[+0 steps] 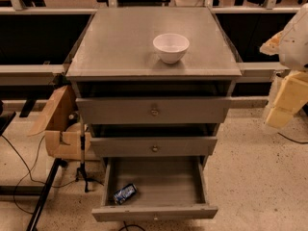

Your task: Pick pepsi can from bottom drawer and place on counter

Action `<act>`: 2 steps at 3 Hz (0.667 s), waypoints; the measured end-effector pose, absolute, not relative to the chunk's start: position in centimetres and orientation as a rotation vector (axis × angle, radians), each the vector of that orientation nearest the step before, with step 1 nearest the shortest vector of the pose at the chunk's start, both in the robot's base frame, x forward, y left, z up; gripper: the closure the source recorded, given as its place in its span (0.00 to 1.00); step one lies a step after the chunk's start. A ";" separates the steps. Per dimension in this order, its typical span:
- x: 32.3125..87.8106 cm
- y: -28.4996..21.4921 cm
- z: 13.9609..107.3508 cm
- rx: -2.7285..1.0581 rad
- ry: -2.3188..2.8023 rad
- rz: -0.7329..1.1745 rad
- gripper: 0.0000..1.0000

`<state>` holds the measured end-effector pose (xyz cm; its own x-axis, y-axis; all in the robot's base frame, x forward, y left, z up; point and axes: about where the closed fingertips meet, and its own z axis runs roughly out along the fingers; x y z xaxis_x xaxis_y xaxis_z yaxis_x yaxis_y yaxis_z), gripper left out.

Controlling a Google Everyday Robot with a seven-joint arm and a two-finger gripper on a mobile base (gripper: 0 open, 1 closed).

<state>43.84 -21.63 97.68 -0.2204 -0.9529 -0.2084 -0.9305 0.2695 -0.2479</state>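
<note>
The pepsi can [125, 193] lies on its side in the front left corner of the open bottom drawer [159, 184], blue with white markings. The two drawers above it, with brass knobs, are slightly ajar. The counter [120, 42] is the flat grey top of the cabinet and bears a white bowl [171, 47] right of its middle. My gripper [285, 102] hangs at the right edge of the view, to the right of the cabinet at about the height of the top drawer, well away from the can. Its arm [294, 42] rises above it.
An open cardboard box and a black stand with cables [83, 162] sit close to the cabinet's left side. Speckled floor [260, 177] lies to the right of the drawers. Rails and dark shelving run behind the cabinet.
</note>
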 end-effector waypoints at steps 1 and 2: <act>43.8 -21.6 97.7 -1.723 2.228 -0.100 0.00; 44.5 -20.6 97.4 -1.719 2.179 -0.093 0.00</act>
